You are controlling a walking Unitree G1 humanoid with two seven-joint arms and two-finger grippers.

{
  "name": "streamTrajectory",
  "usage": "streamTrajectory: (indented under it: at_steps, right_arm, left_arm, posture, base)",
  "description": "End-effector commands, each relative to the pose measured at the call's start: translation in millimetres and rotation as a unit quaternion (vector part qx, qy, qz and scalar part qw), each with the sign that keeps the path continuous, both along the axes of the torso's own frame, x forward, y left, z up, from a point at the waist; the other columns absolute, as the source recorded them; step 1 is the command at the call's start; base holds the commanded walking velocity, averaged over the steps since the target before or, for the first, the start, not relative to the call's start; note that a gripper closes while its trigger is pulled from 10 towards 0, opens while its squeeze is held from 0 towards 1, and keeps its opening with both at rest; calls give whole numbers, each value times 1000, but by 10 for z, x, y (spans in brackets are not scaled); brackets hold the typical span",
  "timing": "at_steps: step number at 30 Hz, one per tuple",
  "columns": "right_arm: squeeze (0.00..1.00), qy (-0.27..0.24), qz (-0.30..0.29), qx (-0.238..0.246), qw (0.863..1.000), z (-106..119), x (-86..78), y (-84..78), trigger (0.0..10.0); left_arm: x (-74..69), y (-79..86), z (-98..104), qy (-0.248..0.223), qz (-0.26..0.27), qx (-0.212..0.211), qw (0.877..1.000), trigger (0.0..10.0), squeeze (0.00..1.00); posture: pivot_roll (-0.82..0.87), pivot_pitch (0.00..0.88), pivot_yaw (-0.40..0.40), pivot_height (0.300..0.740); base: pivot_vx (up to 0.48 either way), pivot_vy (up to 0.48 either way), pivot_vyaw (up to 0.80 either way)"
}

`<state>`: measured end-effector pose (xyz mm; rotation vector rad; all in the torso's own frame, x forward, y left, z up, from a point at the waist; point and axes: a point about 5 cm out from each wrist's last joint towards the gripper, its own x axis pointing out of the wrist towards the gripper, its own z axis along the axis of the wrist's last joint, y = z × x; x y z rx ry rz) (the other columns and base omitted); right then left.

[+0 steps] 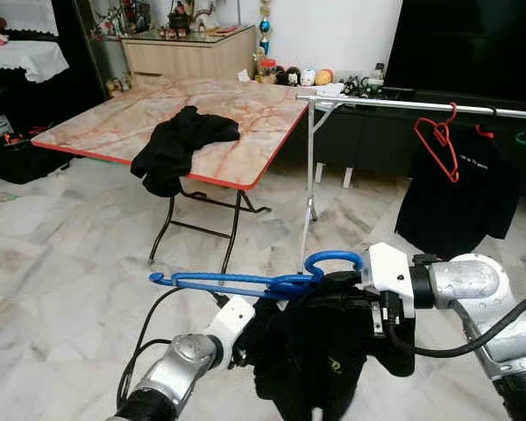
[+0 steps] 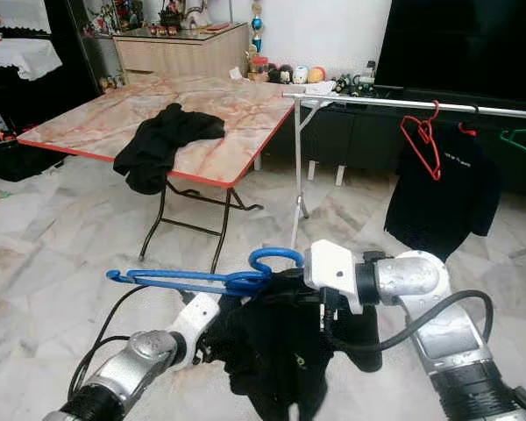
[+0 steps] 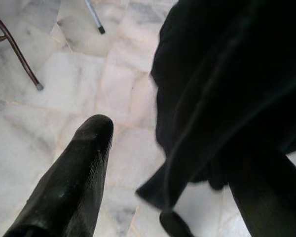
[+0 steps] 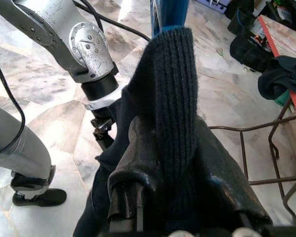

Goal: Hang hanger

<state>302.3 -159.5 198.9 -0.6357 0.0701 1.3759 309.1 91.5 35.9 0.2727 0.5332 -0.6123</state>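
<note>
Marble floor (image 1: 61, 263) lies below. Nearest, the right gripper (image 4: 163, 163) is clamped on a black garment (image 1: 311, 351) on the blue hanger (image 1: 245, 282); the left gripper (image 3: 153, 197) has fingers apart beside it. Beyond stand table (image 1: 245, 114) and rail (image 1: 421, 105).

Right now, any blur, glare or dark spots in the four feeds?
Both eye views: sharp, evenly lit, soft glare on the marble floor. Left wrist view: black garment slightly smeared, one finger soft. Right wrist view: right hand close, dark; the knit stays crisp.
</note>
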Motion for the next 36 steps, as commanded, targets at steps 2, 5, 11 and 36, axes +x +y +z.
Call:
streamTrajectory:
  at_steps: [2,5,11,36]
  right_arm:
    - [0,-28,5,7,1000,157,20,16,0]
    - [0,-27,-2,5,1000,138,42,9,0]
    - [0,-29,-19,5,999,118,75,-15,0]
    - [0,-17,-75,7,997,-75,186,-62,0]
  left_arm:
    - [30,33,25,-5,10,-18,1000,0,0]
    - [18,24,8,-6,6,-18,1000,0,0]
    - [-2,-38,17,-14,-15,-23,1000,0,0]
    - [-83,-223,55,-25,-74,-32,996,0,0]
  posture:
    - [96,0,16,740]
    - [102,0,16,740]
    - [103,0,18,740]
    - [122,0,41,740]
  base:
    - [0,0,0]
    - [0,0,0]
    - [0,0,0]
    - [0,0,0]
